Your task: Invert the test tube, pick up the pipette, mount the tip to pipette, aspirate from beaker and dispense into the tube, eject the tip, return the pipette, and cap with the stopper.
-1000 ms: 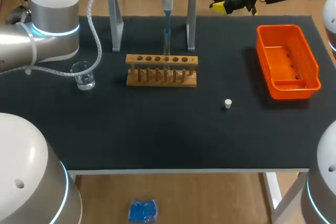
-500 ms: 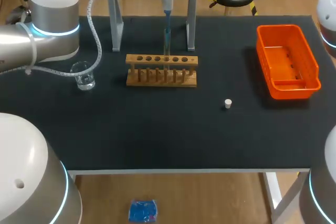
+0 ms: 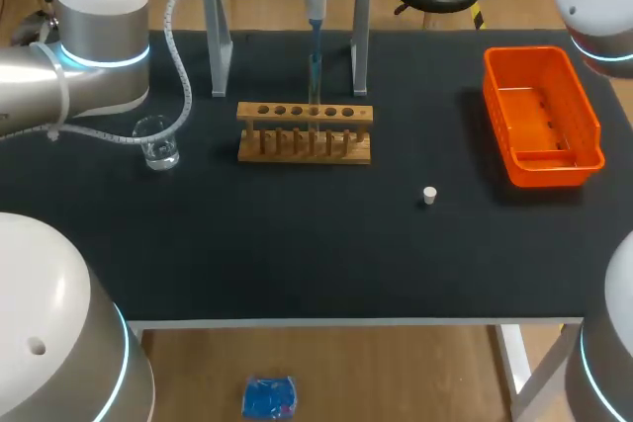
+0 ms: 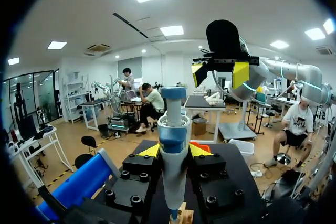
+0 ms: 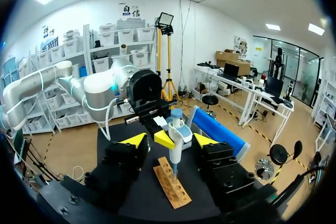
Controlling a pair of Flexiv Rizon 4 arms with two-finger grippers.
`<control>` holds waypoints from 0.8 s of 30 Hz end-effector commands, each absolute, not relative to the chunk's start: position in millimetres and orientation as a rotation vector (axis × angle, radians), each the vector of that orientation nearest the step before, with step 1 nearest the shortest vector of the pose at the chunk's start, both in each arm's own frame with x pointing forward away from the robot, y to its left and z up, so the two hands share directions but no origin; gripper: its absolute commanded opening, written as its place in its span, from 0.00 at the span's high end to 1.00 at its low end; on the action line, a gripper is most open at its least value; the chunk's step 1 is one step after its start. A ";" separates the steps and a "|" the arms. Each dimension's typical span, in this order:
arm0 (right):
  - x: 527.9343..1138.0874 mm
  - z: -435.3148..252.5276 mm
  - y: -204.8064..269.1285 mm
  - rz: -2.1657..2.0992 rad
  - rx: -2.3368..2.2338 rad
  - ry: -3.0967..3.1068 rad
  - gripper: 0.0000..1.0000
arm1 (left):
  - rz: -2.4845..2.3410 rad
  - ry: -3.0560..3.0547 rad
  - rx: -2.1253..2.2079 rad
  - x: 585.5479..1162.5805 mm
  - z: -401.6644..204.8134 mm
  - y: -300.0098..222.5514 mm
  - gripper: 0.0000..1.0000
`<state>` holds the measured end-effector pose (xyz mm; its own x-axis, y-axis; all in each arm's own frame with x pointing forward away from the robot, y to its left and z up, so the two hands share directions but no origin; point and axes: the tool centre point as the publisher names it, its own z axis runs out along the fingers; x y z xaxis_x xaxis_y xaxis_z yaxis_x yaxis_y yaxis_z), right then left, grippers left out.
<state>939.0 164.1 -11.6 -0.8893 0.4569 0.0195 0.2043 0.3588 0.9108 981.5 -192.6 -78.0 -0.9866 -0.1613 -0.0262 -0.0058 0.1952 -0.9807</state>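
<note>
Left gripper (image 4: 174, 151) pinches pipette (image 3: 316, 2) upright, tip (image 3: 316, 56) down in test tube (image 3: 315, 88) in wooden rack (image 3: 305, 135). Right gripper (image 4: 220, 73) spread, empty, close to pipette's top. Risk: tilted lift snags tube, drags it out.

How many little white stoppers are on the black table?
1. The white stopper sits alone on the black table, in front and to the right of the wooden rack, left of the orange bin. No other shows.

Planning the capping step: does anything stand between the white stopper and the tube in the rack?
The table between stopper and rack is bare, but the pipette hangs over the mouth of the tube.
</note>
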 end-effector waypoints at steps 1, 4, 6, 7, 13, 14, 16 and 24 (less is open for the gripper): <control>948.0 -6.3 174.5 1.538 0.588 2.389 1.00 | -1.913 2.328 -0.163 981.6 -78.1 -192.5 1.00; 953.8 -4.1 181.1 1.542 0.586 2.385 1.00 | -1.913 2.328 -0.163 981.6 -78.1 -192.5 1.00; 958.7 -2.8 185.4 1.550 0.588 2.383 1.00 | -1.913 2.328 -0.163 981.6 -78.1 -192.5 1.00; 959.8 -2.3 187.1 1.550 0.589 2.382 1.00 | -1.913 2.328 -0.163 981.6 -78.1 -192.5 1.00; 964.3 1.9 198.0 1.561 0.591 2.383 1.00 | -1.913 2.328 -0.163 981.6 -78.1 -192.5 1.00; 964.5 2.9 199.7 1.562 0.590 2.383 1.00 | -1.913 2.328 -0.163 981.6 -78.1 -192.5 1.00; 965.7 5.1 203.4 1.567 0.589 2.384 1.00 | -1.913 2.328 -0.163 981.6 -78.1 -192.5 1.00; 969.3 7.5 215.8 1.578 0.590 2.387 1.00 | -1.913 2.328 -0.163 981.6 -78.1 -192.5 1.00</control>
